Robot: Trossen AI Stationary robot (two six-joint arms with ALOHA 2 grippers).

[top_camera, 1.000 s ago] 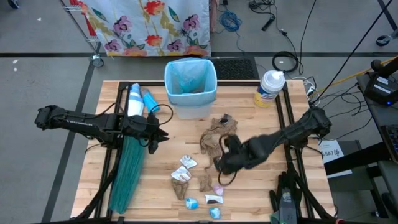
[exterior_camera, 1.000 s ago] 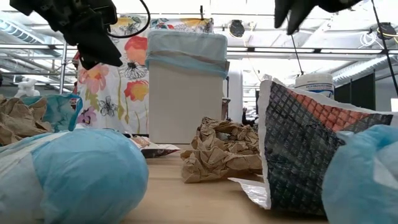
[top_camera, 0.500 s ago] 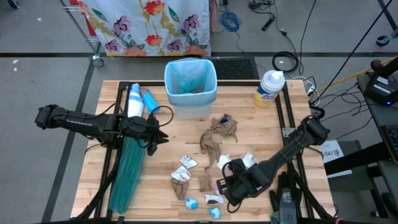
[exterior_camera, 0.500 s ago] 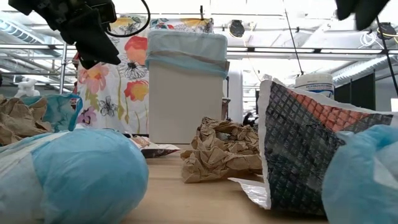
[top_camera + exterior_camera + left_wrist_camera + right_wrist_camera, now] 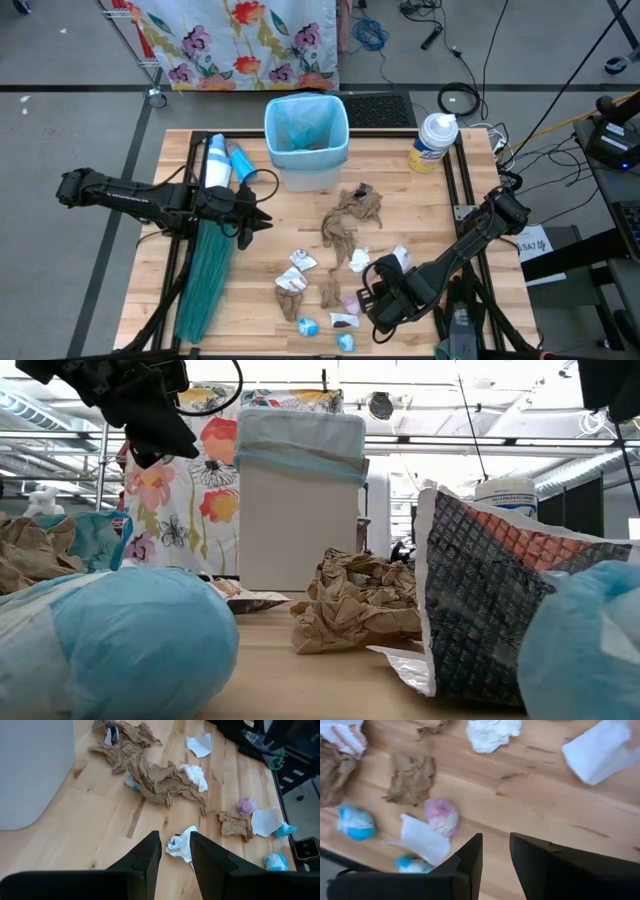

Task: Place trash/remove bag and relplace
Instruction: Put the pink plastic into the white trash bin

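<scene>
A white bin [image 5: 306, 150] lined with the pale-blue bag [image 5: 305, 122] stands at the table's far middle. The darker teal-green bag [image 5: 205, 275] lies folded along the left side. Trash is scattered on the wood: brown paper towels [image 5: 345, 220], white wads [image 5: 358, 260], a pink wad [image 5: 441, 816], blue wrappers [image 5: 308, 326]. My right gripper [image 5: 370, 300] hovers near the table's near edge beside the pink wad, narrowly open [image 5: 496, 852]. My left gripper [image 5: 262, 218] waits above the table left of the scraps, narrowly open [image 5: 175, 855], holding nothing.
A white wipes canister [image 5: 435, 140] stands at the far right. A white and a blue cylinder [image 5: 222, 160] lie left of the bin. A floral cloth [image 5: 240, 40] hangs beyond the table. Bare wood shows between the bin and the scraps.
My right gripper has moved from above the brown paper towels toward the table's near edge, uncovering two white wads that its arm had hidden. It is still moving slightly beside the pink wad. No scrap has shifted.
</scene>
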